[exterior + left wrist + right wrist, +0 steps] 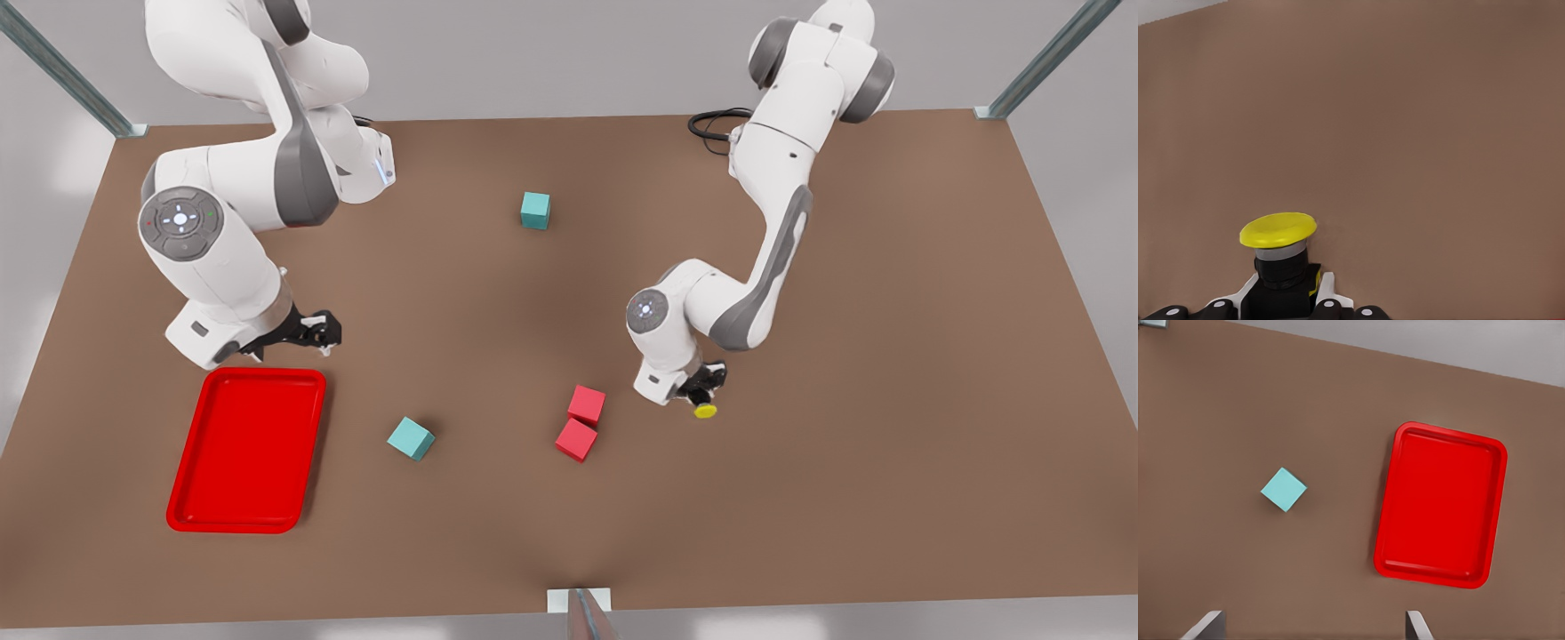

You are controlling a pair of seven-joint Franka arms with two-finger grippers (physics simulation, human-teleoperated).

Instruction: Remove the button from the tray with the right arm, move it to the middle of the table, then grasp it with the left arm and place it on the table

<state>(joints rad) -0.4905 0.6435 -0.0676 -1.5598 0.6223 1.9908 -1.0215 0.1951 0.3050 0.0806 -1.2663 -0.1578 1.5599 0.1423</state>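
My left gripper (707, 388): fingers clamped on the button (705, 410), low over the table (889, 356), right of the red cubes (582, 421) in the front view | my right gripper (324, 333): fingers spread wide, holding nothing, beside the tray (311, 427)

- The table (889, 356) is overlooked from high in front.
- The button (1278, 230) is viewed close, just beyond the left fingers (1328, 303).
- The tray (1441, 503), shared with the front view, is seen from above, far beyond the right fingers (1415, 625).

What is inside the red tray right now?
Nothing: the tray's red floor lies bare. The button sits in the left gripper over the table, beside the red cubes. The right gripper waits open by the tray.
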